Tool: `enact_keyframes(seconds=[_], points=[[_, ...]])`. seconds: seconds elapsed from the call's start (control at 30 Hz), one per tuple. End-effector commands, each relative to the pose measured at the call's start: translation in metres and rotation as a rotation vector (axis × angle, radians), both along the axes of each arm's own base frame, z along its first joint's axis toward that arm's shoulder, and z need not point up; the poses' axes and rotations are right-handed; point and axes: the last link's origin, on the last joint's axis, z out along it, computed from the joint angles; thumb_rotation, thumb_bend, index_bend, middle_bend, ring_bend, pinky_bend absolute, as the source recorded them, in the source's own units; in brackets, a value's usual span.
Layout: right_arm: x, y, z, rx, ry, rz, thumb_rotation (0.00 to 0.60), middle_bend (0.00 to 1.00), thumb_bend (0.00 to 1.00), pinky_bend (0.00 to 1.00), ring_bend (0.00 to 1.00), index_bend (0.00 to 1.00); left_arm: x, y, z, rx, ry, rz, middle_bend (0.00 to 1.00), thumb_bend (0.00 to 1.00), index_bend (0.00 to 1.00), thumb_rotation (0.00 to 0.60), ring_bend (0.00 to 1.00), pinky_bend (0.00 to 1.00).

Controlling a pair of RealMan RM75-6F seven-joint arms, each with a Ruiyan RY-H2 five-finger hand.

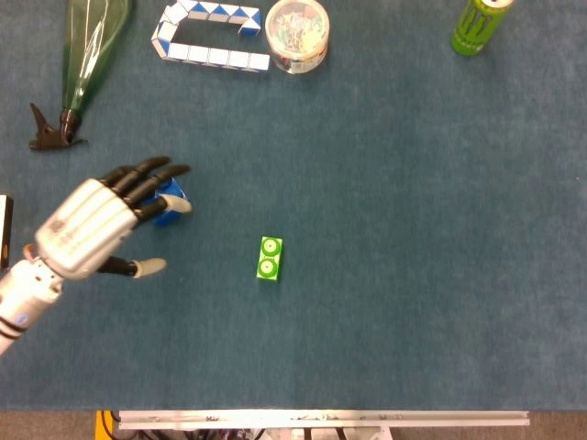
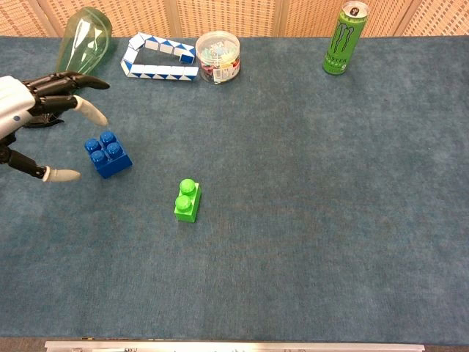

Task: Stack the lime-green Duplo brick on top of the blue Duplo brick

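The lime-green Duplo brick (image 1: 269, 258) (image 2: 187, 200) lies alone on the blue cloth, left of centre, studs up. The blue Duplo brick (image 2: 108, 154) sits up and to its left; in the head view my left hand covers most of it, leaving only a blue edge (image 1: 171, 201) showing. My left hand (image 1: 103, 220) (image 2: 29, 110) hovers above and just left of the blue brick, fingers spread, holding nothing. The right hand shows in neither view.
A green glass bottle (image 1: 90, 50) (image 2: 84, 40) lies at the far left with a black piece (image 1: 48, 131) at its neck. Along the back stand a blue-white snake puzzle (image 1: 211, 37), a clear tub (image 1: 296, 34) and a green can (image 1: 479, 25).
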Motion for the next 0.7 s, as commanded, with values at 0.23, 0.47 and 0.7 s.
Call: enact_keyframes(seconds=[0.23, 0.47, 0.7], points=[[-0.004, -0.002, 0.004, -0.011, -0.004, -0.024, 0.600, 0.39, 0.07, 0.30, 0.30, 0.55, 0.021, 0.010, -0.017, -0.045, 0.004, -0.111, 0.15, 0.00, 0.35, 0.600, 0.11, 0.28], [-0.006, -0.001, 0.009, -0.016, -0.012, -0.056, 0.600, 0.39, 0.07, 0.30, 0.30, 0.55, 0.040, 0.012, -0.030, -0.058, 0.011, -0.178, 0.15, 0.00, 0.37, 0.600, 0.11, 0.28], [-0.009, -0.001, 0.014, -0.027, -0.022, -0.081, 0.600, 0.39, 0.07, 0.30, 0.30, 0.55, 0.058, 0.017, -0.053, -0.076, 0.030, -0.245, 0.15, 0.00, 0.39, 0.600, 0.11, 0.28]])
